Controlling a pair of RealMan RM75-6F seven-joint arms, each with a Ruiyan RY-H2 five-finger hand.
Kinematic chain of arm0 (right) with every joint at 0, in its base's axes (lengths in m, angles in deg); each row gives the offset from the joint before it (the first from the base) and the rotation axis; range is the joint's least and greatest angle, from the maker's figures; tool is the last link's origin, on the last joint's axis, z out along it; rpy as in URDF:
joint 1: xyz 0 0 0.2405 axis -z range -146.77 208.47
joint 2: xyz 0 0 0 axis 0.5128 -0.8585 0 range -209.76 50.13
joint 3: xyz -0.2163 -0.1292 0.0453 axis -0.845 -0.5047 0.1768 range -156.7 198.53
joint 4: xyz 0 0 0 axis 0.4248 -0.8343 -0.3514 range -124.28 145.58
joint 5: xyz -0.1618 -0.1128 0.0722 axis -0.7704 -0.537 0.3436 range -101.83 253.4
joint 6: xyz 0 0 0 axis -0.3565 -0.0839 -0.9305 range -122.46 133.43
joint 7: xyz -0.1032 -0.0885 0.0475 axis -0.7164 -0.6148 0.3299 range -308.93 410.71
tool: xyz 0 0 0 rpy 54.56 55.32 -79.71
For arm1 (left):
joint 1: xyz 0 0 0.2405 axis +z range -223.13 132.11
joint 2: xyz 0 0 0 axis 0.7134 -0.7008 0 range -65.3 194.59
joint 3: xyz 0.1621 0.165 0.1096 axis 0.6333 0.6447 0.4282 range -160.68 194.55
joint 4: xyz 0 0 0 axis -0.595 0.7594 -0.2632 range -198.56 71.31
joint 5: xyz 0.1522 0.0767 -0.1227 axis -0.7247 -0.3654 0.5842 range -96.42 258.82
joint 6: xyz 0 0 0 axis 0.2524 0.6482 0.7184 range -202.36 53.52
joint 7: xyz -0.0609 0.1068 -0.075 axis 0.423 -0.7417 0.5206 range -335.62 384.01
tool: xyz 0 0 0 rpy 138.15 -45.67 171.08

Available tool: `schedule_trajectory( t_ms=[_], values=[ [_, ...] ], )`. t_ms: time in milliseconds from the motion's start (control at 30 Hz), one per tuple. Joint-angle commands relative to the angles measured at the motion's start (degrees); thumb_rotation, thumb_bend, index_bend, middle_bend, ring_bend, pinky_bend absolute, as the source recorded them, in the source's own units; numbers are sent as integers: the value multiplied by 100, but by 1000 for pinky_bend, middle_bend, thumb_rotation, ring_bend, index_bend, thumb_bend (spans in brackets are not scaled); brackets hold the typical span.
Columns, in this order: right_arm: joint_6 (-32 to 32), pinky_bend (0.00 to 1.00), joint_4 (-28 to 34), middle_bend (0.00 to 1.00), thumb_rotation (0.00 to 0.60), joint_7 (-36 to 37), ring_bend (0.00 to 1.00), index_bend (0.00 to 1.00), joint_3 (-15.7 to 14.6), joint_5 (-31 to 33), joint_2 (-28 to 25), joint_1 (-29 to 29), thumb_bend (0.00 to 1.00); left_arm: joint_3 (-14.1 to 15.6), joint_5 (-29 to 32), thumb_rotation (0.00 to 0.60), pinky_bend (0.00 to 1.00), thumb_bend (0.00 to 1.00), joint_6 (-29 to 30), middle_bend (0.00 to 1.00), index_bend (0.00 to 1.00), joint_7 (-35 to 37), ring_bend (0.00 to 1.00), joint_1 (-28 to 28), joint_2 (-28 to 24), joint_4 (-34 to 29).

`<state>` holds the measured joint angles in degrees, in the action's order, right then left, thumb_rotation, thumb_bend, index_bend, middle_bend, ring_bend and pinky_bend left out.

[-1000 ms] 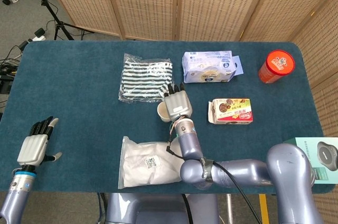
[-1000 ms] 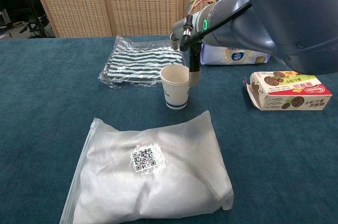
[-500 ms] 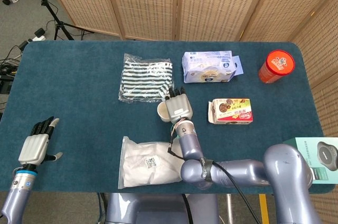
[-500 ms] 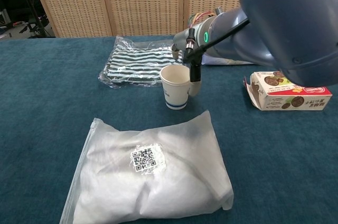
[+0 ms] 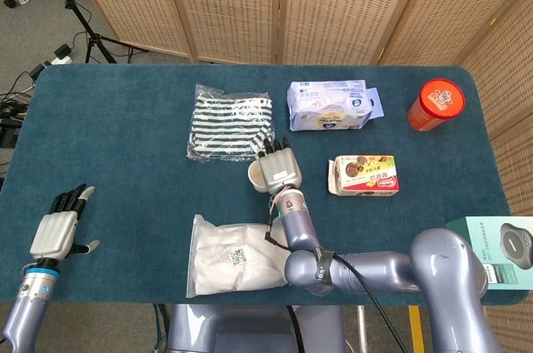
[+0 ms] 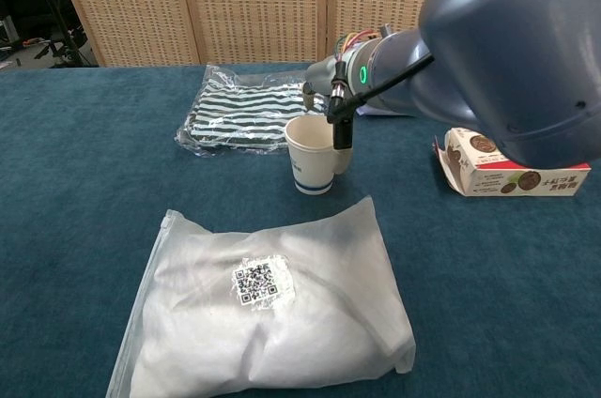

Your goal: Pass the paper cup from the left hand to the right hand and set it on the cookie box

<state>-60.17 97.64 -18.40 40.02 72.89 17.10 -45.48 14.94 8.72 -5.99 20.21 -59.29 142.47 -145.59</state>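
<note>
Right hand (image 5: 278, 169) flanks upright, mouth-up paper cup (image 6: 311, 154).

White paper cup (image 6: 311, 155) upright, left of cookie box (image 6: 515, 163).

head view: looks steeply down from high up, takes in the whole table (image 5: 125, 120), wicker screens (image 5: 275, 3) at 12 o'clock
chest view: low and close, but well above table height, facing 12 o'clock toward the same screens
shared: paper cup (image 6: 311, 154), striped bag (image 5: 231, 123), white pouch (image 6: 272, 304), cookie box (image 5: 366, 175); right arm (image 6: 507, 51) looms big in chest view
</note>
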Motion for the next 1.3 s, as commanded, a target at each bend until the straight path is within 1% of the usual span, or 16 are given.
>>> schedule_trajectory(
  t_ms=[33, 267, 467, 833, 1033, 1300],
  values=[
    [4, 0, -21, 0, 600, 31, 0, 177, -6, -22, 5, 8, 140, -2, -6, 600, 0, 156, -13, 0, 0, -5, 0, -2, -6, -9],
    [50, 0, -54, 0, 600, 123, 0, 199, -27, -77, 29, 30, 160, -8, -12, 600, 0, 156, -46, 0, 0, 4, 0, 3, -13, -16],
    [52, 0, -93, 0, 600, 155, 0, 241, -52, -103, 63, 33, 245, -17, -6, 600, 0, 156, -67, 0, 0, 15, 0, 8, -15, -16],
    [105, 0, -173, 0, 600, 238, 0, 258, -32, -126, 120, 36, 247, -26, -23, 600, 0, 156, -77, 0, 0, 12, 0, 16, -19, -20],
    [86, 0, -243, 0, 600, 272, 0, 332, -55, -213, 190, 25, 260, -29, -15, 600, 0, 157, -108, 0, 0, 20, 0, 12, -17, -12],
    [-28, 0, -214, 0, 600, 244, 0, 362, -62, -216, 183, 41, 262, -36, -20, 600, 0, 158, -121, 0, 0, 21, 0, 10, -19, -10]
  ],
)
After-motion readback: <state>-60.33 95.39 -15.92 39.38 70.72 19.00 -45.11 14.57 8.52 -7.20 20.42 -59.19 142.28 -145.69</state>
